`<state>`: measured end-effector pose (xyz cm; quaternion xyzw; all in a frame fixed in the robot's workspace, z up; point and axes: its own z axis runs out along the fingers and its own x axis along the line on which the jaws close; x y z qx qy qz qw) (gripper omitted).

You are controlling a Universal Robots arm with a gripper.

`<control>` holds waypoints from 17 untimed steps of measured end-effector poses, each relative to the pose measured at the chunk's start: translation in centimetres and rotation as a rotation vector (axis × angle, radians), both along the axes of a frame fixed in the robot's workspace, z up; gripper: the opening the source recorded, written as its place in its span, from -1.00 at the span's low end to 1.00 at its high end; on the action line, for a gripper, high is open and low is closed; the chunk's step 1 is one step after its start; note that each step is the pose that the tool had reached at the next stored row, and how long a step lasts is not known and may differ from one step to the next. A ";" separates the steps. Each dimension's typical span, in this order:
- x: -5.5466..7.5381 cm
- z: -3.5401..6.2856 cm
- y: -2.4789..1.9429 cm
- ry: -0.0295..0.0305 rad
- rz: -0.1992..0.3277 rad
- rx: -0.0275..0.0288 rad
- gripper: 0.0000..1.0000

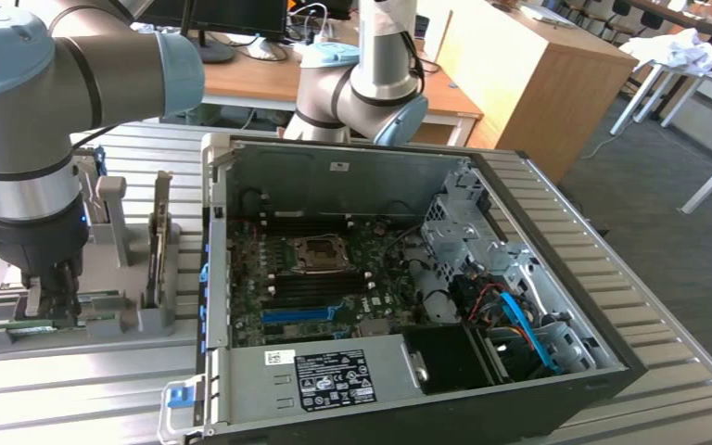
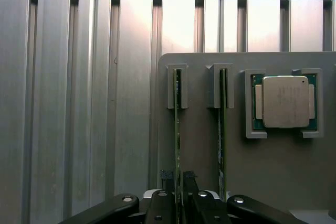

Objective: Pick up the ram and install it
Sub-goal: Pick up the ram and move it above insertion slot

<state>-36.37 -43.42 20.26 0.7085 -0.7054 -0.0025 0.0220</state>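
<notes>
The ram is a slim green stick standing on edge in a slot of the grey holder. My gripper straddles its near end, one dark finger on each side, closed on the stick. In the exterior view the gripper reaches straight down into the holder at that view's left, beside the open computer case. The motherboard lies inside the case with a long blue slot.
A second green stick stands parallel in the neighbouring slot. A square processor chip sits in a pocket of the holder. A tall card stands upright in the holder between my arm and the case wall. Ribbed metal table lies around.
</notes>
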 end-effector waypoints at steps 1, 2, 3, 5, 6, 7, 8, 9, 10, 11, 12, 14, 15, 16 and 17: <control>0.0 0.00 0.00 0.0000 0.000 0.0000 -0.58; 0.0 0.00 0.00 0.0000 0.000 0.0000 -0.58; 0.0 0.00 0.00 0.0000 0.000 0.0000 -0.58; 0.0 0.00 0.00 0.0000 0.000 0.0000 -0.58; 0.0 0.00 0.00 0.0000 0.000 0.0000 -0.58; 0.0 0.00 0.00 0.0000 0.000 0.0000 -0.58; 0.0 0.00 0.00 0.0000 0.000 0.0000 -0.58; 0.0 0.00 0.00 0.0000 0.000 0.0000 -0.58; 0.0 0.00 0.00 0.0000 0.000 0.0000 -0.58; 0.0 0.00 0.00 -0.0001 0.000 0.0000 -0.58; 0.0 0.00 0.00 0.0000 0.000 0.0000 -0.58; 0.0 0.00 0.00 0.0000 0.000 0.0000 -0.58; 0.0 0.00 0.00 0.0000 0.000 0.0000 -0.61; 0.0 0.00 0.00 0.0000 0.000 0.0000 -0.61; 0.0 0.00 0.00 0.0000 0.000 0.0001 -0.74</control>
